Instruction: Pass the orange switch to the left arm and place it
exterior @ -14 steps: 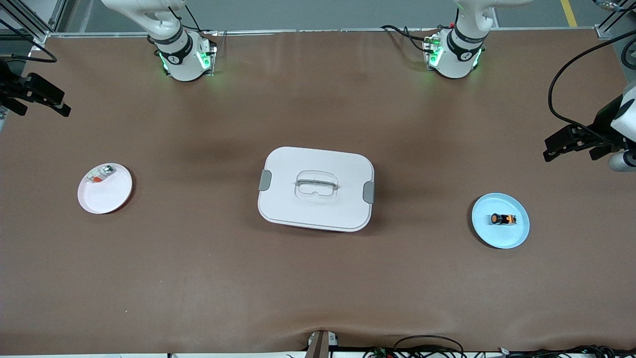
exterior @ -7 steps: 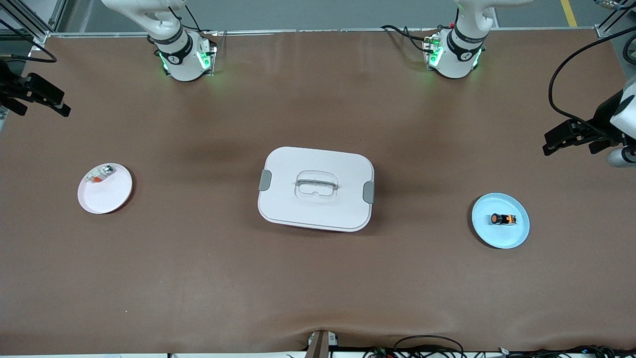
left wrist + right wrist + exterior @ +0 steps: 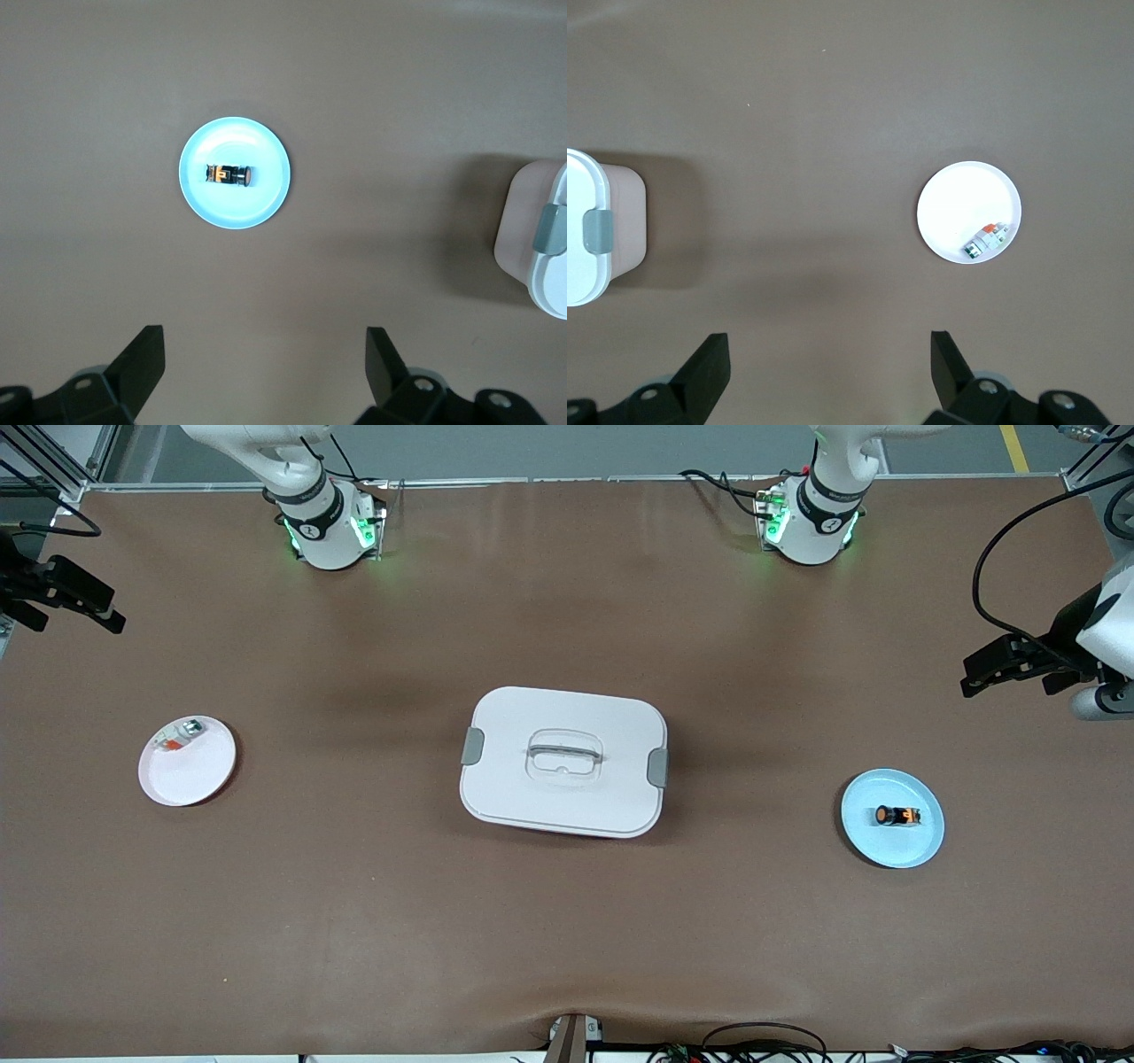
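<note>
Jaws spread wide and empty, the left gripper point(image 3: 974, 677) hangs above the table's left-arm end while the right gripper point(image 3: 106, 615) waits, equally open, above the right-arm end. What looks like a small battery lies on a blue plate point(image 3: 921, 846); the box point(image 3: 563, 762) sits mid-table; the pink plate point(image 3: 190, 775) holds the orange switch
</note>
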Tool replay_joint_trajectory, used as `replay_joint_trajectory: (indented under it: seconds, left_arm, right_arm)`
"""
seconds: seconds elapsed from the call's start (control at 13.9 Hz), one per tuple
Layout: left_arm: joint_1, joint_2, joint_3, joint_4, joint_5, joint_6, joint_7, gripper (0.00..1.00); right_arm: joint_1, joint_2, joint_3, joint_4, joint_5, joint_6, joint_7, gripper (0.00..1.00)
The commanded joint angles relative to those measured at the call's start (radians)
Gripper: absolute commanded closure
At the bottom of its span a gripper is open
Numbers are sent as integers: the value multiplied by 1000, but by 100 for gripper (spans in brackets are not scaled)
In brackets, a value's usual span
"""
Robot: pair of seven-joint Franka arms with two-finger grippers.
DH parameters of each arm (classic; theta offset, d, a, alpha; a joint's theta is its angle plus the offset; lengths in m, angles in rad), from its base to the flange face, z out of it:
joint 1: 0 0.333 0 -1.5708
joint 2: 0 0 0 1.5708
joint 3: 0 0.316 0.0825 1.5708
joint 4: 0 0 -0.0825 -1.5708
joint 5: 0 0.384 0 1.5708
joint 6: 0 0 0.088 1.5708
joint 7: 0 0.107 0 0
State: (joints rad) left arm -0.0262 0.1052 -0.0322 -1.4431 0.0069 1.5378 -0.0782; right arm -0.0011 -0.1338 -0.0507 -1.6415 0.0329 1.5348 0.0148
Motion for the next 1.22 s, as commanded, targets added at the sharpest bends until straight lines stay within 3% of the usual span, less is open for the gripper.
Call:
replay_joint_trajectory:
  seconds: [0.0, 1.15]
  left_arm:
    - [3, -2, 0, 6, -1, -19, -3, 0]
    - [8, 2, 6, 3, -2, -19, 78, 0]
  right_arm:
    - [0, -26, 0, -23, -10, 11, -9, 0]
    - [-2, -26, 0, -24, -10, 13, -9, 0]
